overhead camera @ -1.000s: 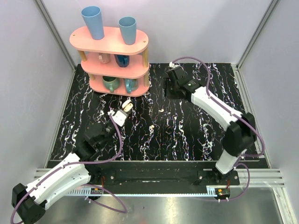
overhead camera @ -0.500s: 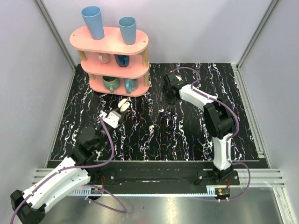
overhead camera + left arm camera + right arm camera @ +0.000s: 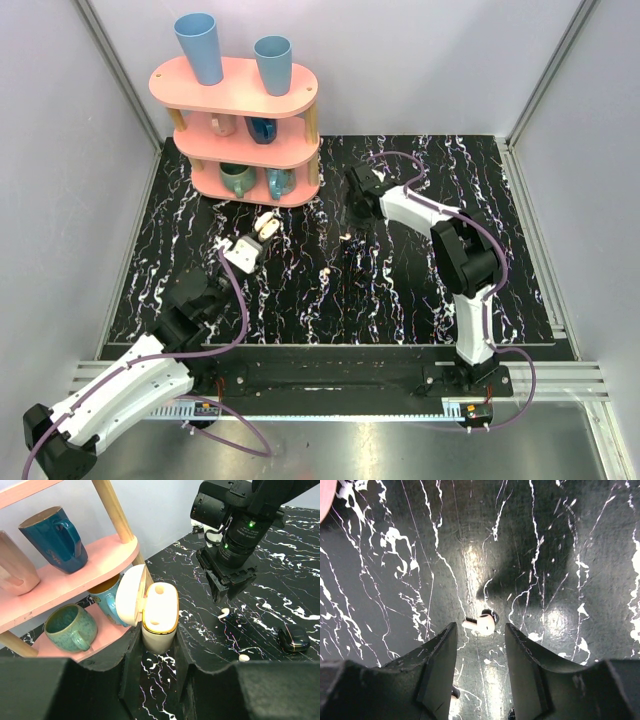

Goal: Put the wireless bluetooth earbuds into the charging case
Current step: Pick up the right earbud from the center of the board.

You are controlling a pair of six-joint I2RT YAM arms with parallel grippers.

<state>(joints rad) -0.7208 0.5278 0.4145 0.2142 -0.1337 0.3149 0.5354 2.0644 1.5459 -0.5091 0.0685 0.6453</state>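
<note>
My left gripper (image 3: 247, 248) is shut on the cream-white charging case (image 3: 159, 615), holding it upright above the table with the lid swung open to the left. The same case (image 3: 263, 228) shows in the top view near the pink shelf. One earbud (image 3: 482, 623) lies on the black marble table just ahead of my right gripper (image 3: 481, 632), whose jaws stand open on either side of it without touching. That earbud (image 3: 346, 237) sits below the right gripper (image 3: 356, 208) in the top view. The other earbud (image 3: 327, 271) lies nearer the arms.
A pink three-tier shelf (image 3: 240, 90) with blue cups on top and mugs (image 3: 70, 627) on its lower tiers stands at the back left, close behind the held case. A small black object (image 3: 293, 639) lies on the table right of the earbuds.
My right gripper has swung left and come down over the earbud, its jaws narrowing. The left arm shifted a little with the case still in its grip.
</note>
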